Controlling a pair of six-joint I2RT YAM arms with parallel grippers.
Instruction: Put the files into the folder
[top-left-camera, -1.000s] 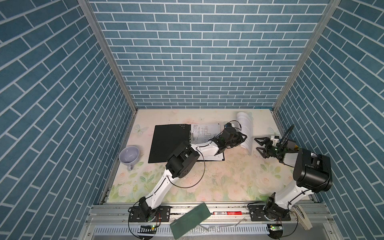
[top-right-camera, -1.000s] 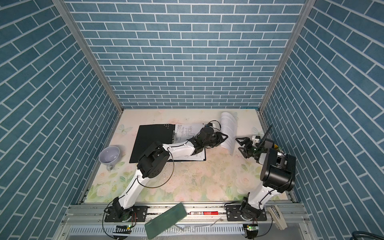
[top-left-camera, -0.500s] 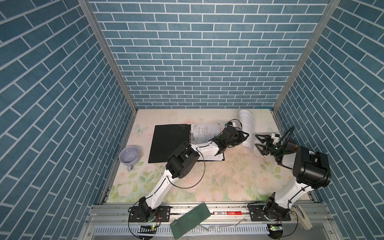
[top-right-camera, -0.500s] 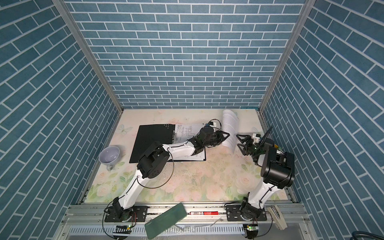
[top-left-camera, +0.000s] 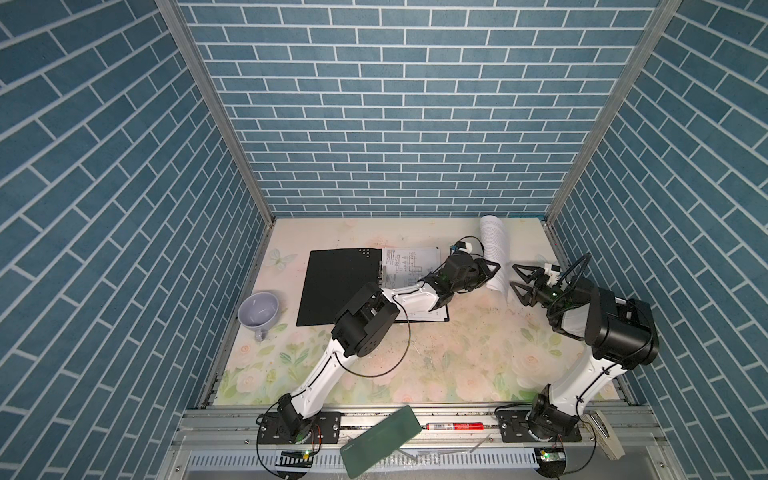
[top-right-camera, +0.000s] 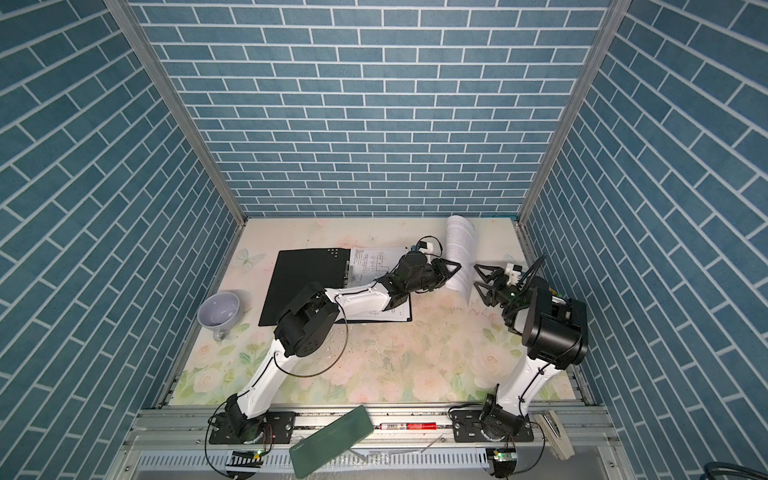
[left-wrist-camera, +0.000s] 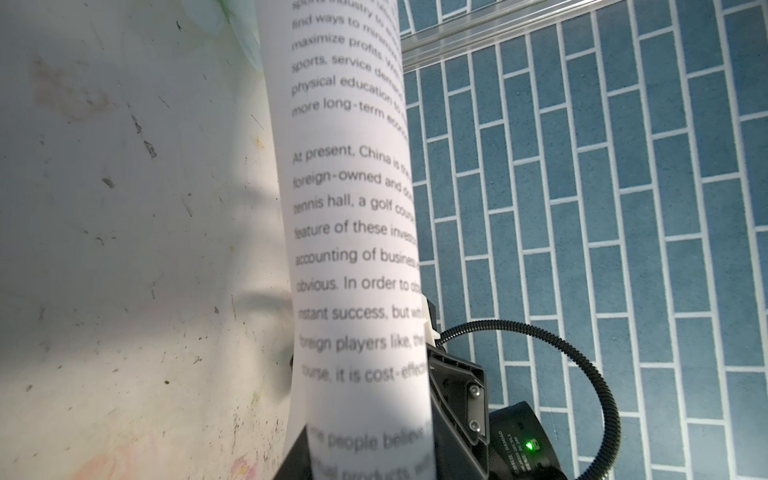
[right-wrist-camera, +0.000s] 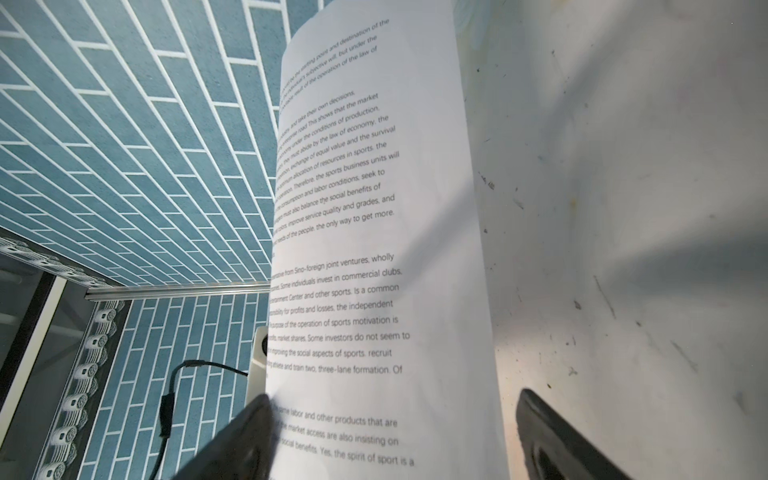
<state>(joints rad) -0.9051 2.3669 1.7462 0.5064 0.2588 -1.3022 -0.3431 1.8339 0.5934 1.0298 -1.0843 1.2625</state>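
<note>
In both top views the left claw (top-left-camera: 491, 269) reaches across the middle and is closed narrowly on the lower part of a curled white paper sheet with dense printed text (top-left-camera: 494, 245). The sheet stands upright off the pale floral tabletop (top-left-camera: 457, 357) near the back right corner. The right claw (top-left-camera: 513, 275) faces the sheet from the other side, jaws spread wide and holding nothing, its tips just beside the sheet's lower edge. To the left lies the open flat rectangular folder with a black inside (top-left-camera: 338, 286). A white sheet with black line drawings (top-left-camera: 409, 266) lies on the folder's right half, partly under the left arm. A lavender ceramic cup (top-left-camera: 257, 309) sits left of the folder, and a dark green flat slab (top-left-camera: 380, 440) lies on the metal front rail (top-left-camera: 478, 415). The left wrist view adds what the top views cannot give: the sheet's print (left-wrist-camera: 357, 249) is readable, the paper rises from beside a dark finger (left-wrist-camera: 296, 457) at the frame's edge, and the right arm's wrist with a green light shows behind the sheet. The folder is outside this view. The right wrist view shows the same sheet (right-wrist-camera: 374, 249) standing between the right claw's (right-wrist-camera: 392, 395) two wide-apart fingers; whether either finger touches the paper I cannot tell.
</note>
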